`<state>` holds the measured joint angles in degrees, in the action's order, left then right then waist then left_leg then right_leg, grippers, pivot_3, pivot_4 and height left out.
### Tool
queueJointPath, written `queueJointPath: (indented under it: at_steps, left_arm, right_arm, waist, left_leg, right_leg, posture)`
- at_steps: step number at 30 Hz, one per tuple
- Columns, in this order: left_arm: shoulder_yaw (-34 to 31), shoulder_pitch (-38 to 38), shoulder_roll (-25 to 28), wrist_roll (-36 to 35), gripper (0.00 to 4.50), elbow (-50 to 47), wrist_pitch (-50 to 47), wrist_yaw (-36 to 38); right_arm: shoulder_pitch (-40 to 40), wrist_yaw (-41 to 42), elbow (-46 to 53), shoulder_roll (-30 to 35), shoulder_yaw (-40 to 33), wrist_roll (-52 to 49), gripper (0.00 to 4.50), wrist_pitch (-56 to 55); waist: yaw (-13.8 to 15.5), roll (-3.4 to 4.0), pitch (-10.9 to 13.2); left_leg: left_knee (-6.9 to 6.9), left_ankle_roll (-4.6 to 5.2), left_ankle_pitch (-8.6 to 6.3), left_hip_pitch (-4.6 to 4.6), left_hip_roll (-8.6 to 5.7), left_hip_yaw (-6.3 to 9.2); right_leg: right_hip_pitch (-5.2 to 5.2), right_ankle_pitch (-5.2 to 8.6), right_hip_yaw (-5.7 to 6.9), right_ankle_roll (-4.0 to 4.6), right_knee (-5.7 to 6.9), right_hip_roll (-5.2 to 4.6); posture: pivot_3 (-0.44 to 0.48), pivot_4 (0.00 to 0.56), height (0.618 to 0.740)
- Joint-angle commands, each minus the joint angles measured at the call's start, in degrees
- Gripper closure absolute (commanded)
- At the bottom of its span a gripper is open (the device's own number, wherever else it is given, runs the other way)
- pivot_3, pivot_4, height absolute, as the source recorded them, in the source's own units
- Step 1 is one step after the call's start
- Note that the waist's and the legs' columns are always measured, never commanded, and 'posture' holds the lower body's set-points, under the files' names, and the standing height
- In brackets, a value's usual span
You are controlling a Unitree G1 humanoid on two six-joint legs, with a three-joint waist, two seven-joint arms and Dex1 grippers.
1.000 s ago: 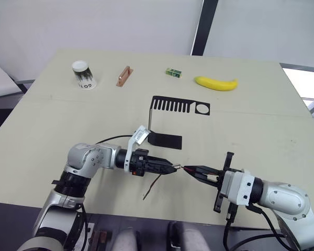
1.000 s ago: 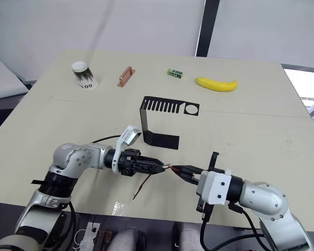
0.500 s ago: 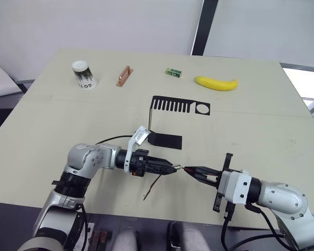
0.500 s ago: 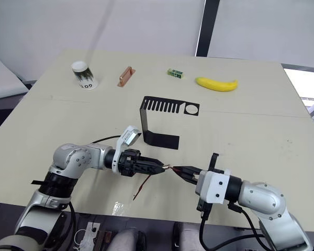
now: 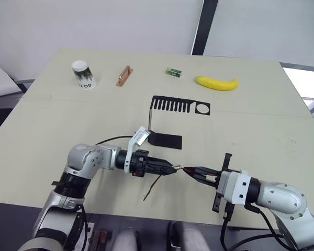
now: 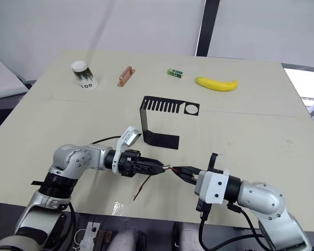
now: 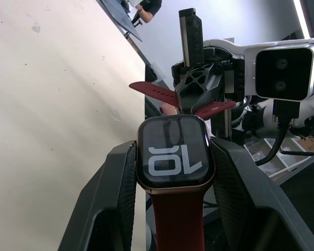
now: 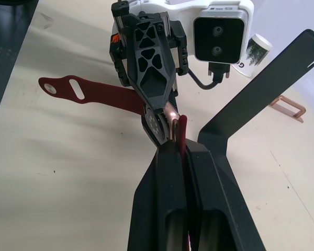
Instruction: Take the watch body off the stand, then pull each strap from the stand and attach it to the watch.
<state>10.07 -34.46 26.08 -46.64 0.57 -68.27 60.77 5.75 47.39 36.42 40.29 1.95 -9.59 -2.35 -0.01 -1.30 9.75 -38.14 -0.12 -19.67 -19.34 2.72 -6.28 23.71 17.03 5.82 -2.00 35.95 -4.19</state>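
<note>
My left gripper (image 5: 170,169) is shut on the watch body (image 7: 174,159), a dark square case with light digits on its screen. One dark-red strap (image 5: 153,186) is fixed to the watch and hangs down toward the table. My right gripper (image 5: 190,170) is shut on the other strap (image 8: 182,132), whose end sits right at the watch's free edge, touching or nearly so. Both grippers meet tip to tip just above the table's front part. The black stand (image 5: 166,140) stands behind them with nothing on it.
Along the far side of the table are a paper cup (image 5: 83,75), a copper-coloured bar (image 5: 124,75), a small green block (image 5: 172,72) and a banana (image 5: 215,82). The table's front edge (image 5: 162,217) runs just below the grippers.
</note>
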Motion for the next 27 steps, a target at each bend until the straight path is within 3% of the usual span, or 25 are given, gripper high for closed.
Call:
queueJointPath:
  at_steps: [1, 27]
  left_arm:
    - [-0.21, 0.13, -0.15, -0.49, 2.92, -2.26, 0.16, -0.01]
    - [-0.58, 0.45, -0.46, -1.27, 2.92, -2.79, -0.14, -0.51]
  right_arm:
    - [-0.43, -0.01, 1.33, -0.15, 0.06, -0.62, 4.50, -0.82]
    - [-0.58, -0.08, 0.20, 0.19, 0.82, 0.47, 4.50, -0.34]
  waist:
    - [0.00, 0.00, 0.00]
    - [-0.01, 0.03, 0.15]
  left_leg:
    - [0.00, 0.00, 0.00, 0.00, 0.00, 0.00]
    - [0.01, 0.00, 0.00, 0.00, 0.00, 0.00]
  right_leg:
    - [0.00, 0.00, 0.00, 0.00, 0.00, 0.00]
    - [0.00, 0.00, 0.01, 0.00, -0.01, 0.00]
  posture:
    - [0.000, 0.150, 0.740]
    - [0.000, 0.150, 0.740]
